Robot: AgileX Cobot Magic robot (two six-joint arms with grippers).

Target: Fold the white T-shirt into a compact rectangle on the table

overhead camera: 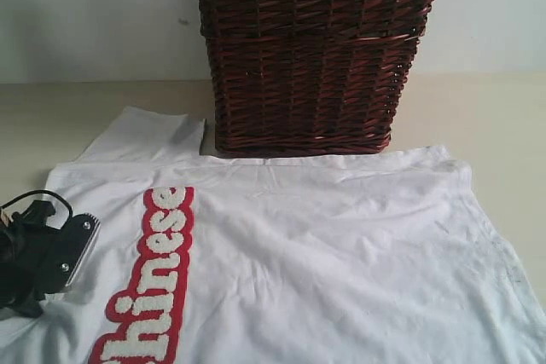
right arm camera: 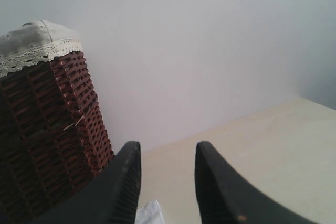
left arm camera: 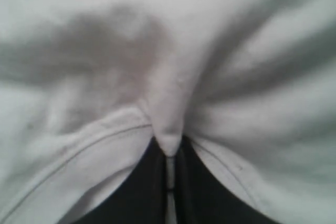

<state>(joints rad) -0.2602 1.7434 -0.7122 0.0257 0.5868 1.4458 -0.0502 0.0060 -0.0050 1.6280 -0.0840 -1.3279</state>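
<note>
The white T-shirt [overhead camera: 324,253] lies nearest, spread flat and unfolded over the table [overhead camera: 486,117]. It reaches from the left gripper [overhead camera: 75,245] across to the far side of the exterior view. Its long axis appears to run crosswise, away from that gripper toward the right arm's side, with one sleeve [overhead camera: 149,135] lying beyond the gripper, toward the wicker basket [overhead camera: 316,49]. The basket stands upright behind the shirt, well beyond the left gripper, touching or just beside the shirt's far edge, with a lace-trimmed liner [right arm camera: 31,45] over its rim.

The left gripper is clamped on a pinched ridge of the shirt's stitched edge, as the left wrist view shows. It sits at the shirt's end, so it is the nearer arm for carrying that end across toward the opposite side.

The right gripper [right arm camera: 167,182] is raised, its jaws apart and empty, pointing past the basket at the wall. Only a scrap of white cloth shows below it.

The red-outlined fuzzy lettering [overhead camera: 153,279] just beside the left gripper reads "hinese"; its first letter is cut off by the picture's edge.
</note>
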